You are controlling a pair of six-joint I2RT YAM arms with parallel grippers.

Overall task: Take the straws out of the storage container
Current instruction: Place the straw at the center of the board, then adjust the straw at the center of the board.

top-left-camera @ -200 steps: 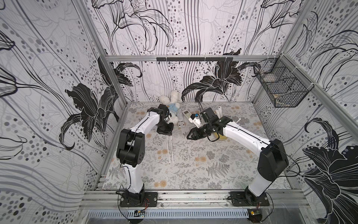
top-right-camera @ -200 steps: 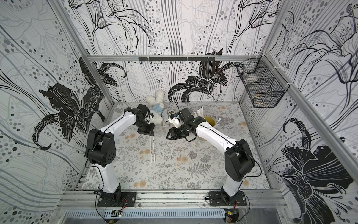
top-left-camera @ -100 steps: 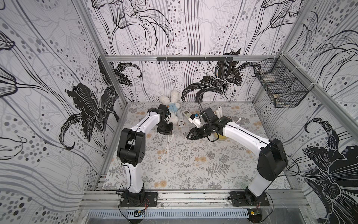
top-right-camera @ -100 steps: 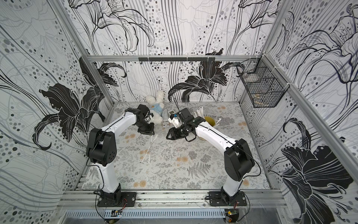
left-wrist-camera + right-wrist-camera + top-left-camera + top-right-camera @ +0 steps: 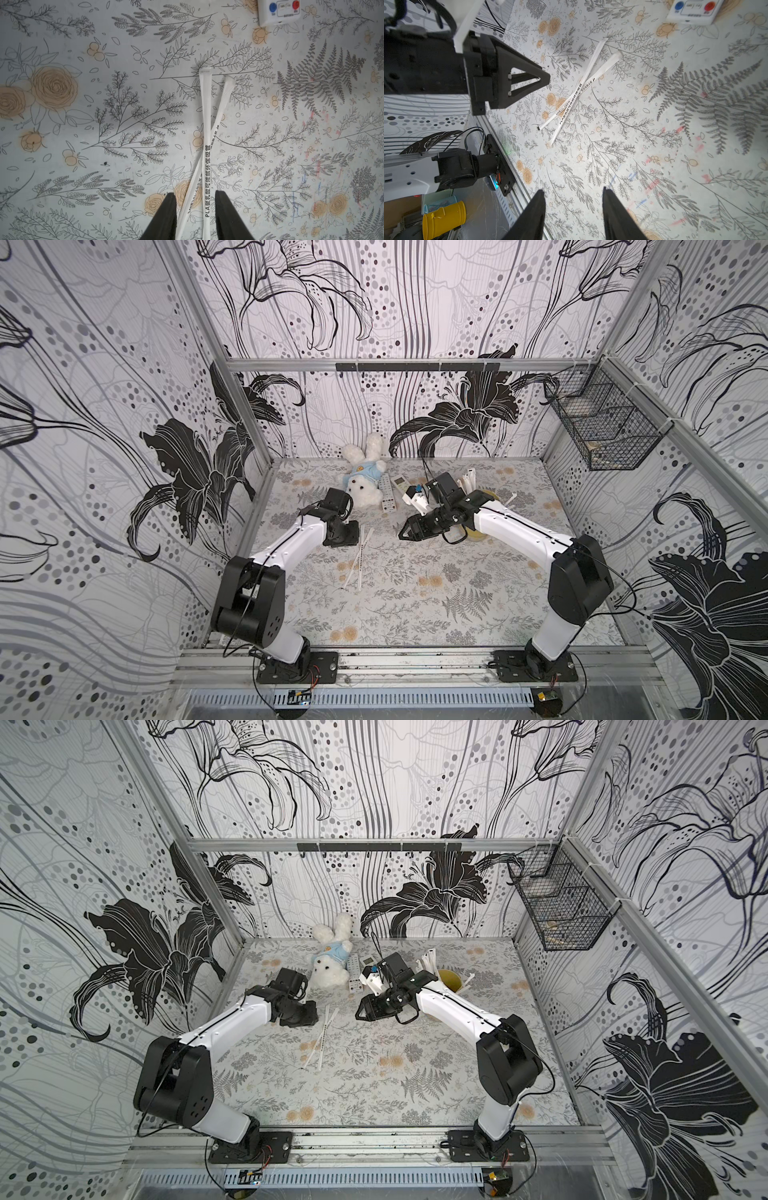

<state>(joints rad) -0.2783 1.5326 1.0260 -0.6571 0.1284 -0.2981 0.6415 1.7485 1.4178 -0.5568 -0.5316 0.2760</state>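
Two white paper-wrapped straws (image 5: 360, 556) (image 5: 322, 1040) lie crossed on the floral mat. My left gripper (image 5: 353, 532) (image 5: 194, 194) hangs just left of their far ends, open, with no straw between its fingers. The right wrist view shows the same crossed straws (image 5: 577, 93) beside the left gripper (image 5: 544, 80). The yellow storage container (image 5: 451, 979) (image 5: 488, 492) stands at the back, half hidden behind my right arm, with several straws (image 5: 467, 481) (image 5: 428, 961) sticking out. My right gripper (image 5: 403, 533) (image 5: 573, 190) is open and empty above the mat.
A white plush bunny (image 5: 363, 481) and two white remotes (image 5: 386, 493) lie at the back. Another straw (image 5: 509, 499) rests right of the container. A black wire basket (image 5: 602, 431) hangs on the right wall. A remote's end (image 5: 278, 12) shows beyond the straws.
My left gripper has opened and let go of the straws, which dropped from hanging under it to lying crossed on the mat. The right arm has not moved.
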